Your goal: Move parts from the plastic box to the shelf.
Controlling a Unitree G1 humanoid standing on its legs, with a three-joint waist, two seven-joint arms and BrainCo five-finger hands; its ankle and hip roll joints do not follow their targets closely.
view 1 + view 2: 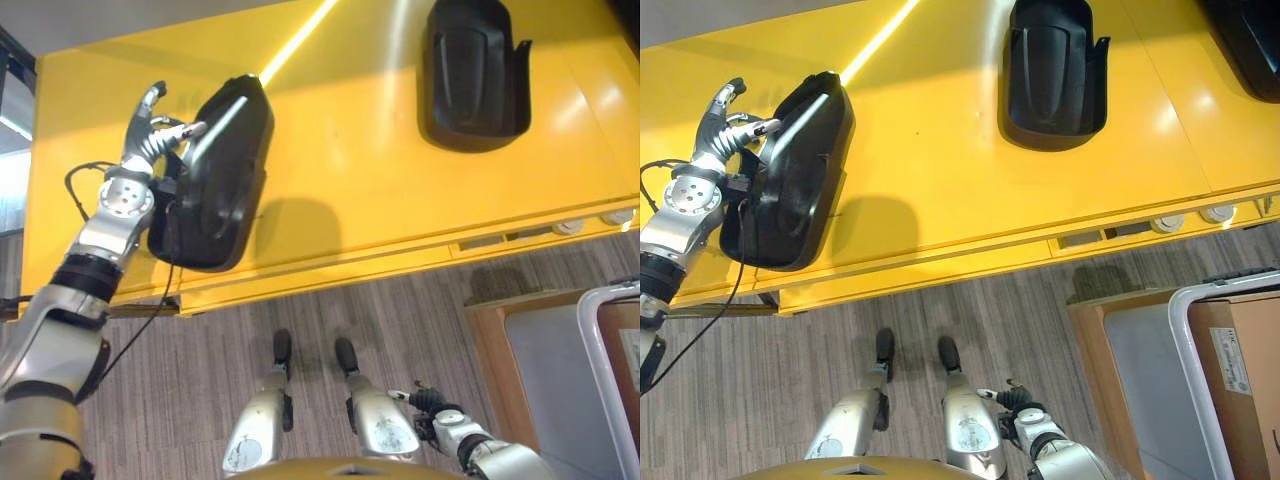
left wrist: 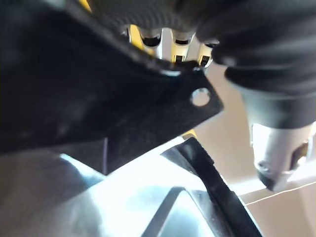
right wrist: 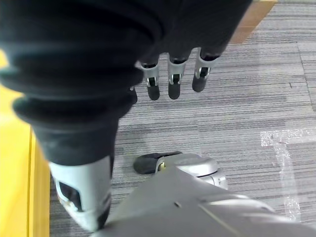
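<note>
While left hand (image 1: 150,135) is open by black part (image 1: 215,185), yellow shelf (image 1: 340,190)

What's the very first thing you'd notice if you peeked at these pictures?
The big bright yellow shelf grabs you first. Then the left robot hand, open by a shiny black moulded plastic part at the shelf's left end, and a second black moulded part lying further right. The right robot hand hangs low over the grey carpet, fingers relaxed.
</note>
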